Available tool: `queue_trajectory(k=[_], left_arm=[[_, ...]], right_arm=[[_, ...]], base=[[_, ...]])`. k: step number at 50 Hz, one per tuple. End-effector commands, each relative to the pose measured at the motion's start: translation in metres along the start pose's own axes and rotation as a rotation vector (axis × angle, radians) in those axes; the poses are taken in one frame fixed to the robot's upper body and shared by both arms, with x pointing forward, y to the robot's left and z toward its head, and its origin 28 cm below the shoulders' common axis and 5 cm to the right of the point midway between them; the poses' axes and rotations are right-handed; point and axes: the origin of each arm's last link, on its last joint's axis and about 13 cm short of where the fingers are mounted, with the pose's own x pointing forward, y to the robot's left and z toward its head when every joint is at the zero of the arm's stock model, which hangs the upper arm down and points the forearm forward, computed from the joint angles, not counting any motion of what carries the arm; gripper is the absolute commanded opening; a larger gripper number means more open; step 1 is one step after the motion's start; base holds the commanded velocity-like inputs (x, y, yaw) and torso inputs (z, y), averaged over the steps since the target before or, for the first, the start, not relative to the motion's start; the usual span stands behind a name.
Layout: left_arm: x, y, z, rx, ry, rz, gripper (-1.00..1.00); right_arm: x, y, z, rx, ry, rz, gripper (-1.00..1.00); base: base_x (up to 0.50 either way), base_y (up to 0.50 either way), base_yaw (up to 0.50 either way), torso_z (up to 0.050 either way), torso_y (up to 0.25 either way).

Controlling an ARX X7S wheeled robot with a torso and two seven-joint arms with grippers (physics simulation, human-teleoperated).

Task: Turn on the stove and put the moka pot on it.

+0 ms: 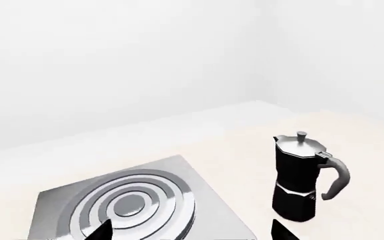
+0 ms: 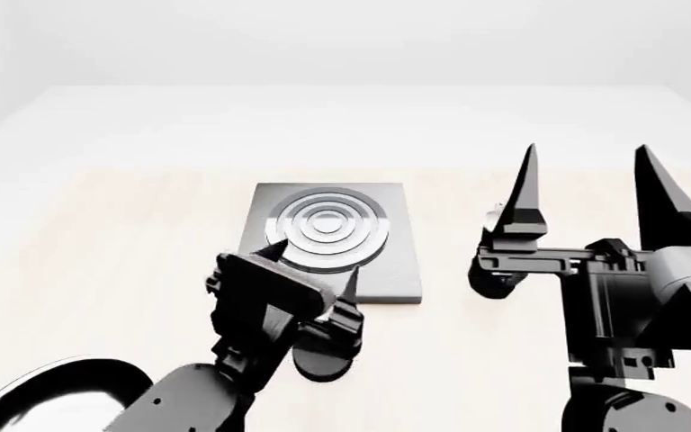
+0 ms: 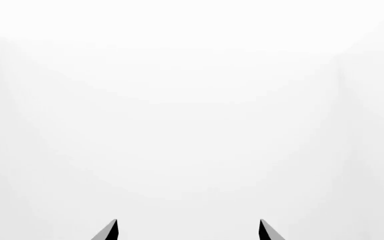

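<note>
The stove [image 2: 376,270] is a flat grey plate with ring burner [image 1: 132,202] at mid-table. Its round black knob [image 2: 319,363] sits just in front of it, partly under my left hand. My left gripper [image 2: 312,265] hovers open over the plate's front edge, fingertips [image 1: 102,232] spread wide with nothing between them. The moka pot [image 1: 302,177], black with a silvery lid and handle, stands upright on the table to the right of the stove. In the head view the moka pot [image 2: 489,279] is mostly hidden behind my right gripper [image 2: 586,153]. That gripper is raised, open and empty, pointing upward.
A black frying pan [image 2: 46,396] lies at the near left corner, beside my left arm. The pale table [image 2: 141,234] stretches back to white walls. The right wrist view shows only white wall past the right gripper [image 3: 188,231].
</note>
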Motion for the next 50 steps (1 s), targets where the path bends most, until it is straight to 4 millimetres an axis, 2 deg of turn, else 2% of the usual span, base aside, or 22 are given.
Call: queue_trajectory(k=[1,4,9,19,28,38,50], left_arm=[[-0.019,0.01,0.033,0.095,-0.254,0.131,1.0],[-0.03,0.015,0.044,0.125,-0.38,0.24,1.0],[-0.042,0.019,0.053,0.231,-0.455,0.335,1.0],[-0.081,0.019,0.076,0.252,-0.685,0.422,1.0],[-0.106,0.018,0.085,0.309,-0.767,0.454,1.0],[-0.122,0.018,0.09,0.337,-0.817,0.49,1.0],[-0.126,0.017,0.091,0.354,-0.822,0.496,1.0]], right_arm=[[0.01,-0.007,-0.013,-0.054,0.034,-0.008,1.0],[0.013,-0.011,-0.022,-0.077,0.055,-0.018,1.0],[0.015,-0.014,-0.035,-0.094,0.094,-0.018,1.0],[0.016,-0.019,-0.066,-0.108,0.175,-0.037,1.0],[0.007,-0.023,-0.098,-0.14,0.261,-0.048,1.0],[-0.007,-0.025,-0.125,-0.158,0.341,-0.049,1.0],[-0.029,-0.028,-0.154,-0.176,0.432,-0.052,1.0]], base=[[0.0,0.0,0.0,0.0,0.0],[0.0,0.0,0.0,0.0,0.0],[0.0,0.0,0.0,0.0,0.0],[0.0,0.0,0.0,0.0,0.0],[0.0,0.0,0.0,0.0,0.0],[0.0,0.0,0.0,0.0,0.0],[0.0,0.0,0.0,0.0,0.0]])
